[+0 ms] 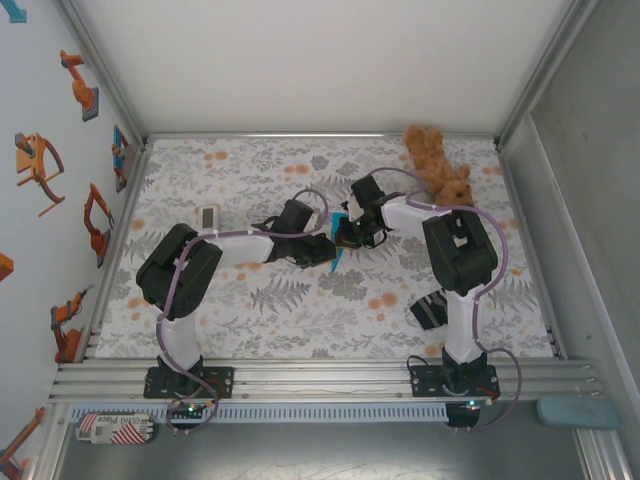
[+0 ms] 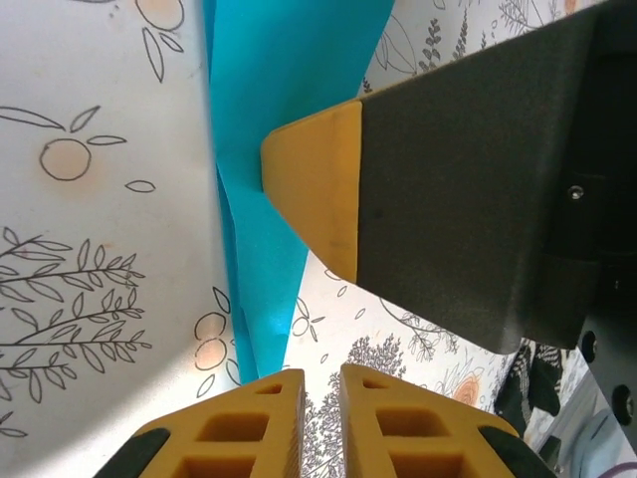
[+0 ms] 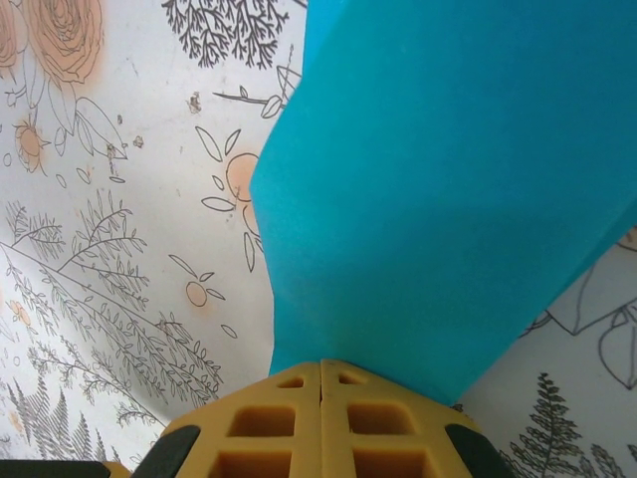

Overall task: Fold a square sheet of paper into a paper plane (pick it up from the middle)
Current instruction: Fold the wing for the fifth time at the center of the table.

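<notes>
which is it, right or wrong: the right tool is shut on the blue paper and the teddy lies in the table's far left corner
Wrong in one respect: the top view shows the teddy in the far right corner of the table, not the left. The right tool is shut on the blue paper.

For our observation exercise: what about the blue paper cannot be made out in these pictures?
- Top view: the blue paper is small and largely covered by the left gripper and right gripper; its folds are unreadable.
- Right wrist view: the paper runs off the top and right edges.
- Left wrist view: the paper's lower tip is hidden behind a left finger.
</notes>
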Action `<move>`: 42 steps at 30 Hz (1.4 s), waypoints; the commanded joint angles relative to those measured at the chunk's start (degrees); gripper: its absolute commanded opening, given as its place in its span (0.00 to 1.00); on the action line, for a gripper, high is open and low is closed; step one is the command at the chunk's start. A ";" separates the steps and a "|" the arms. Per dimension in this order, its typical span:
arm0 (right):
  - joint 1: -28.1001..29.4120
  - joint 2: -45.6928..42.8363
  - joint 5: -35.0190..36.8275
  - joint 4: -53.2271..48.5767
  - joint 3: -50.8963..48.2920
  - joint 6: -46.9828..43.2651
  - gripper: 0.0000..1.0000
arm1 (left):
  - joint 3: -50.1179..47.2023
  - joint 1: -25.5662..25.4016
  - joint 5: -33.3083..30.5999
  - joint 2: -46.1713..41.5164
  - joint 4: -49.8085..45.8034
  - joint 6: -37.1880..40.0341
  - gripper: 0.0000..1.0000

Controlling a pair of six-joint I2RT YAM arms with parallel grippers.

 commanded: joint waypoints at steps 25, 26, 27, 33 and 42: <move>-0.01 1.64 3.02 -1.89 -0.67 1.82 0.05 | 1.40 -0.44 3.34 4.91 1.81 -4.11 0.09; -0.02 1.70 3.16 -1.83 -0.75 1.89 0.05 | 1.44 -0.59 3.33 4.89 1.56 -4.05 0.09; -0.07 1.71 3.12 -1.83 -0.84 1.95 0.05 | 1.44 -0.82 3.29 4.85 1.32 -3.98 0.09; -0.05 2.10 3.45 -1.90 -0.93 2.46 0.05 | 1.08 -1.28 2.07 4.65 -0.33 -3.66 0.10; -0.10 2.41 3.80 -1.83 -1.37 3.10 0.04 | 1.23 -1.90 1.58 4.91 -1.24 -3.60 0.11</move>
